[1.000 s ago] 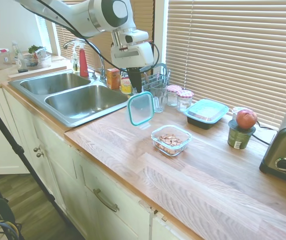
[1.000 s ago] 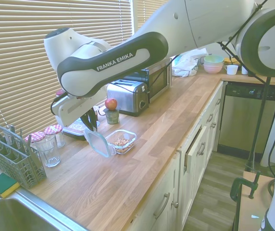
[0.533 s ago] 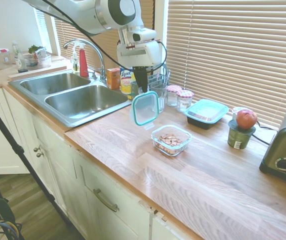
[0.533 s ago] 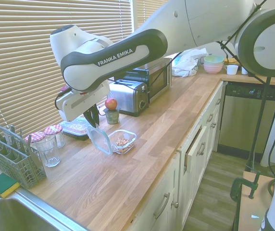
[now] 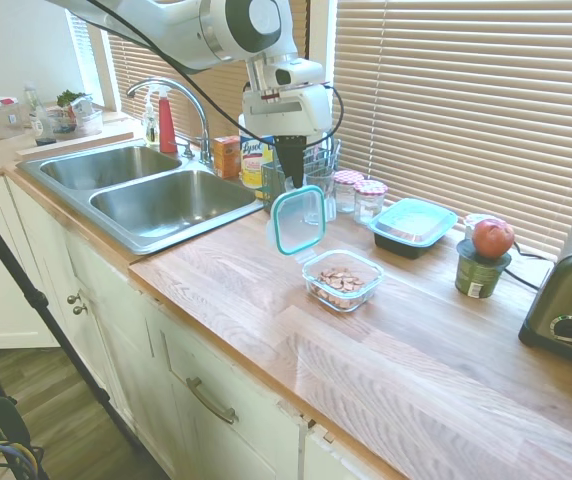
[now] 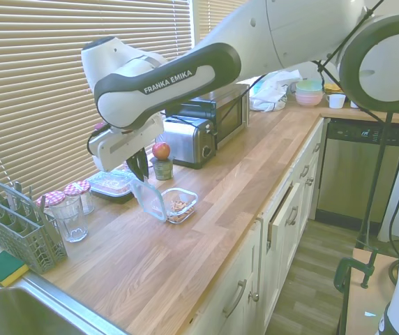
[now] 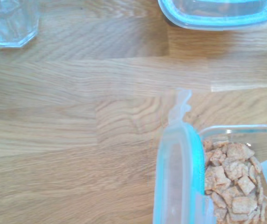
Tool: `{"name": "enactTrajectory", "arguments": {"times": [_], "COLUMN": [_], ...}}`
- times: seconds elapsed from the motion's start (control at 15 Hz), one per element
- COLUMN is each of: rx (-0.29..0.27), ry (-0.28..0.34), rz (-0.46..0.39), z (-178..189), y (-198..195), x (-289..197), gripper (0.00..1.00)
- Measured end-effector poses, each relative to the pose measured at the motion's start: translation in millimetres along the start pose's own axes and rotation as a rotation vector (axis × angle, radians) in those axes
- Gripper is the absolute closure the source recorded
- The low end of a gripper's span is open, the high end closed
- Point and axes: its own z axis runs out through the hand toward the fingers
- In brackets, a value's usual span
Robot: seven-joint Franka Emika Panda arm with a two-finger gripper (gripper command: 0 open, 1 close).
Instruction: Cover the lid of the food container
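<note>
My gripper (image 5: 290,180) is clamped on the top edge of the lid (image 5: 297,219), which hangs from it on edge, nearly vertical, clear of the bench (image 5: 266,290). The lid sits just beside the food container (image 5: 342,279), on its sink-facing side. In the wrist view I look down along the lid's teal rim (image 7: 176,177), with the open container (image 7: 238,158) and its brown pieces right against it.

To do this step well, I judge I need to carry the lid across until it is centred above the container's opening, then rotate my wrist so the lid lies flat and its rounded corners line up with the container's corners. Lowering while it is tilted would catch one rim and could push the light container along the bench. I should come down slowly, let all four edges seat, and only then let go.

The drinking glass (image 5: 317,190) and the teal-lidded black tray (image 5: 412,226) stand behind; the tilt should stay clear of them.
</note>
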Motion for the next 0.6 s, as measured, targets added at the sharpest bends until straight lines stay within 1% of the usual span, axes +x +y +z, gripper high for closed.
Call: {"name": "enactTrajectory", "arguments": {"times": [0.4, 0.6], "rx": [0.009, 0.013], "ry": [-0.021, -0.029], "rz": [0.015, 0.025], "z": [5, 10], "y": [12, 26], "x": [18, 36], "gripper": [1.00, 1.00]}}
